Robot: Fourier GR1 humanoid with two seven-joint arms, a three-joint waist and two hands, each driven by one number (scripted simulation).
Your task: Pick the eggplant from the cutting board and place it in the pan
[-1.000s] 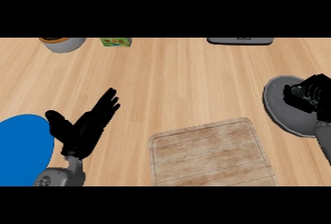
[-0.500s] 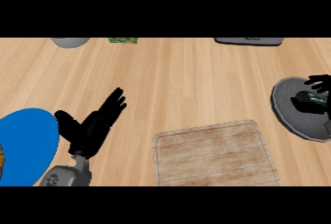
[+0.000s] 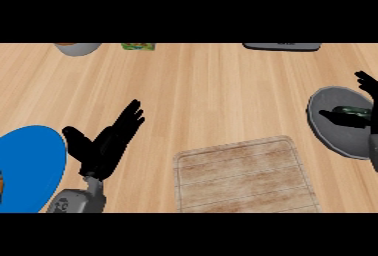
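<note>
Pale wood makes up the counter point(image 3: 221, 90) in the head view, its grain running up and down the view. At about 3 o'clock of the view, partly cut off by the right edge, sits a round grey pan point(image 3: 325, 136). The eggplant point(image 3: 353, 110), dark with a greenish end, lies inside the pan, toward its 2 o'clock side.

The right hand point(image 3: 367, 86) shows only in part at that same edge. Its fingers point(image 3: 364, 79) are stretched out almost straight toward 12 o'clock, reaching past the pan's upper rim and standing apart from the eggplant. Its thumb point(image 3: 337, 118) points toward 9 o'clock and lies just under the eggplant, very near it; whether the two touch cannot be told. The eggplant thus sits in the gap between thumb and fingers, with nothing curled round it.

A light wooden cutting board point(image 3: 247, 175) lies at 5 o'clock of the view, bare on top, near the pan's 8 o'clock side but not touching it.

At 8 o'clock the left hand point(image 3: 103, 150) rests open above its grey forearm point(image 3: 77, 202), fingers straight and aimed toward 1 o'clock, holding nothing. Just beside it, at its 9 o'clock, lies a blue plate point(image 3: 33, 160).

Along the top edge stand a grey bowl point(image 3: 77, 48) at 11 o'clock, a small green item point(image 3: 139, 46) next to it, and a flat dark object point(image 3: 283, 46) at 1 o'clock.
</note>
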